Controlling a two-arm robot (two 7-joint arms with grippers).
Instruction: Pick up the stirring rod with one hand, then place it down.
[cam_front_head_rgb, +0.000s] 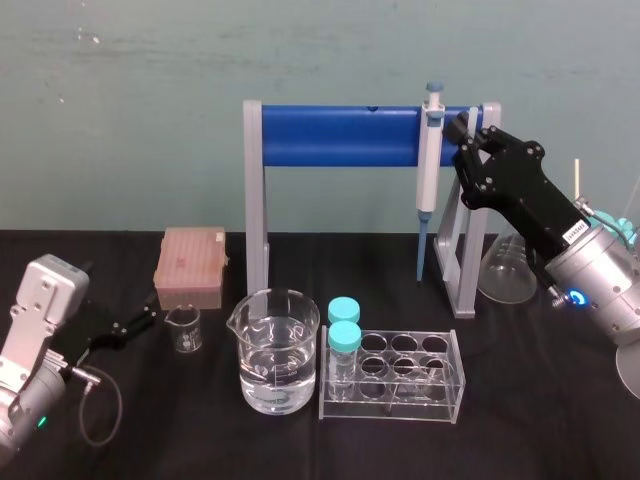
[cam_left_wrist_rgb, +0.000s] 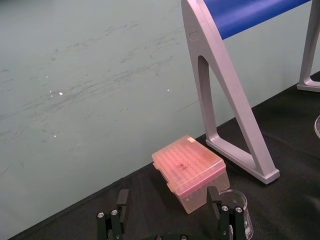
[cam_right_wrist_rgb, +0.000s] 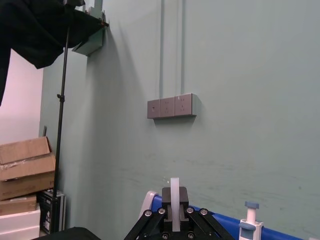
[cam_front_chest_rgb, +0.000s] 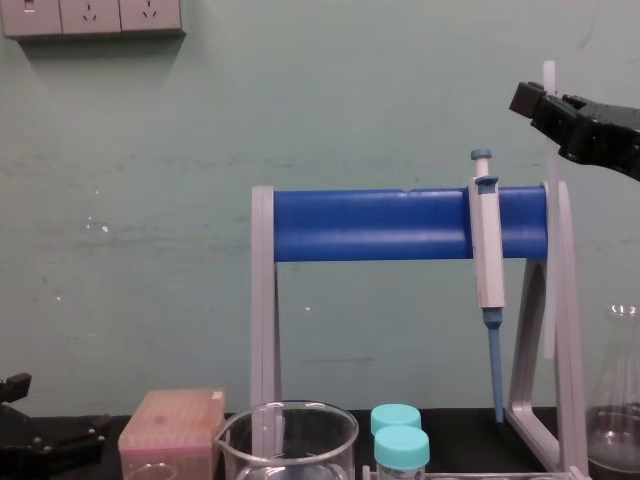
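Observation:
My right gripper (cam_front_chest_rgb: 532, 100) is raised high at the right, above the blue bar of the stand, and is shut on the stirring rod (cam_front_chest_rgb: 548, 260). The thin, whitish, translucent rod hangs nearly upright, with a short end sticking out above the fingers and most of its length below, in front of the stand's right leg. In the right wrist view the rod (cam_right_wrist_rgb: 174, 192) sits pinched between the black fingers. In the head view the right gripper (cam_front_head_rgb: 463, 130) is beside the pipette's top. My left gripper (cam_front_head_rgb: 148, 320) rests open, low on the table at the left.
A grey-and-blue pipette (cam_front_chest_rgb: 487, 260) hangs on the blue-barred stand (cam_front_head_rgb: 340, 137). In front stand a beaker of water (cam_front_head_rgb: 275, 350) and a clear tube rack (cam_front_head_rgb: 395, 375) with two cyan-capped tubes. A pink tip box (cam_front_head_rgb: 190, 265), a small beaker (cam_front_head_rgb: 184, 328) and a flask (cam_front_head_rgb: 505, 268) are also on the black table.

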